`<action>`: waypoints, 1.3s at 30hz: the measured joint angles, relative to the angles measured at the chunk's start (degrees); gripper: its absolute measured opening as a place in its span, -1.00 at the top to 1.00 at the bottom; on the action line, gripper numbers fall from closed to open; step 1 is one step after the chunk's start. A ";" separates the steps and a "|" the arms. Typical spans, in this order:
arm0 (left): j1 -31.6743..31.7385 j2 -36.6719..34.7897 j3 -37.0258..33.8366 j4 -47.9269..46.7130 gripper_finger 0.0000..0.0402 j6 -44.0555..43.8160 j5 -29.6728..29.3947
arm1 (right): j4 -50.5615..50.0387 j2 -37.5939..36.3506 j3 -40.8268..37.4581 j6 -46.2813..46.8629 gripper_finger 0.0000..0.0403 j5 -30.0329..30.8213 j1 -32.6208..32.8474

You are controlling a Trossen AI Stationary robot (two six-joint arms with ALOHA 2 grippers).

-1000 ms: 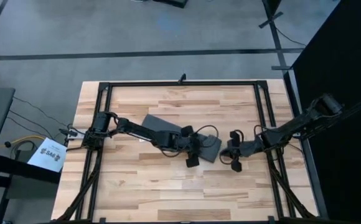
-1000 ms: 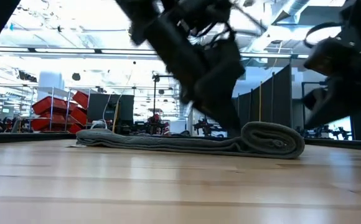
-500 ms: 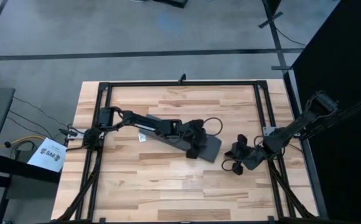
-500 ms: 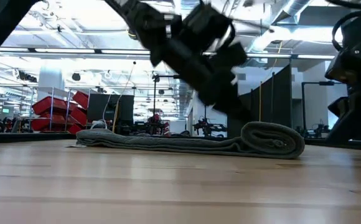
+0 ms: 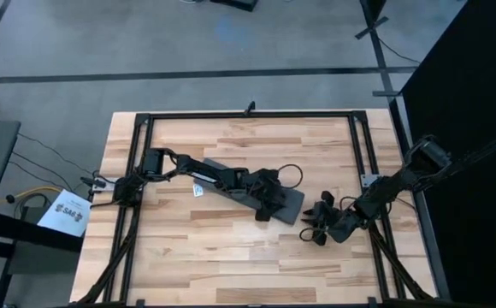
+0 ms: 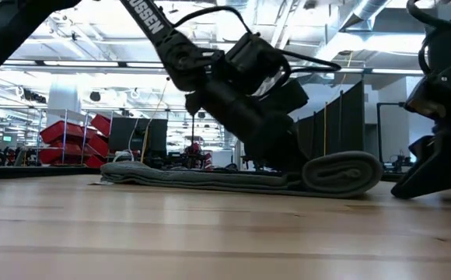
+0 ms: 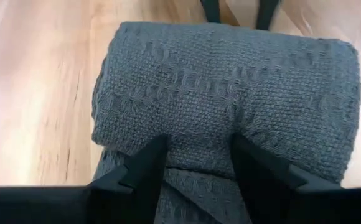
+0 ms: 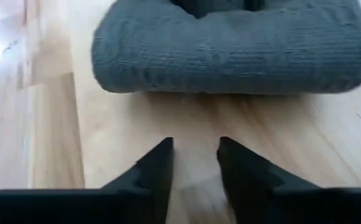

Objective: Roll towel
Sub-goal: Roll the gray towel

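Note:
The dark grey towel [image 5: 218, 168] lies on the wooden table, flat along most of its length, with its right end wound into a roll [image 6: 342, 173] that rests on the table. A small white label [image 5: 195, 190] shows at its near edge. My left gripper [image 7: 199, 168] is open and low over the flat part, just behind the roll [image 7: 230, 81]. My right gripper [image 8: 196, 163] is open, close to the tabletop on the roll's near right side [image 5: 315, 231], with bare wood between its fingers and a gap to the roll [image 8: 230, 50]. My left gripper touches the towel with open fingers. Both fingertips [image 7: 150, 155] lie on the flat layer and butt against the roll's side [image 7: 199, 134], where it meets that layer. The fingers slant down from the table's left, toward the roll. The roll stays on the table.
A black metal frame [image 5: 248, 114] runs round the tabletop, and its right rails [image 5: 376, 214] pass under my right arm. Bare wood [image 5: 231, 257] stretches toward the near edge. Beyond the far edge the low view shows a workshop with red bins [image 6: 74, 132].
My right gripper has drawn back from the roll toward the table's near edge and come down close to the wood. My left gripper has tipped lower and settled against the back of the roll. The towel lies about where it was.

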 joint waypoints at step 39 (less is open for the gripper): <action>-1.67 -15.82 -9.58 -6.56 0.14 -1.96 -1.14 | 4.76 2.78 7.85 -20.94 -0.09 -6.29 -15.06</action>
